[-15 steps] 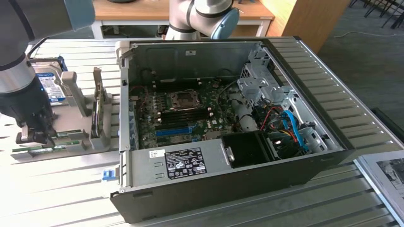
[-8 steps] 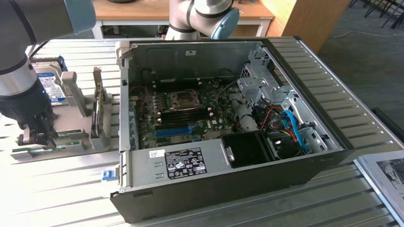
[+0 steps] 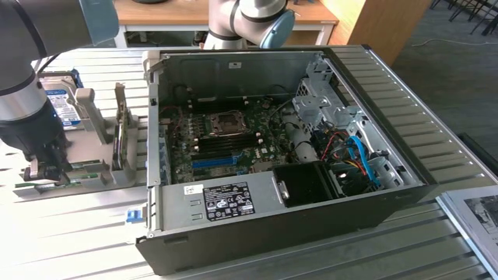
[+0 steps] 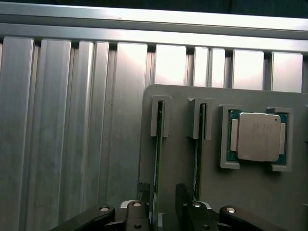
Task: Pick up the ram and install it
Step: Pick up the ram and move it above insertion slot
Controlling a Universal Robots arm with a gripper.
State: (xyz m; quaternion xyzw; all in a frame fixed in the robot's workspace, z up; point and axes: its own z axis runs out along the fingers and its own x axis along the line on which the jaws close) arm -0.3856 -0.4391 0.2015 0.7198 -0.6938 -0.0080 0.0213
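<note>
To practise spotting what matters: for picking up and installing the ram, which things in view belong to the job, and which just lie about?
Job: ram; gripper, open around it; holder tray; computer case; motherboard.
Lying about: processor chip; hard drive; second ram stick, outside the jaws.

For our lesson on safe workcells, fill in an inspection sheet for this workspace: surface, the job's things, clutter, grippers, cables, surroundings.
Surface: slatted metal table, carrying a grey holder and an open computer case.
Job's things: the ram stands on edge in the holder, a second stick beside it.
Clutter: processor chip and hard drive on the holder; printed sheet at the exterior view's right.
Grippers: the gripper is open, straddling the ram, not closed on it.
Cables: blue and red cables inside the case.
Surroundings: wooden desk behind the table.
</note>
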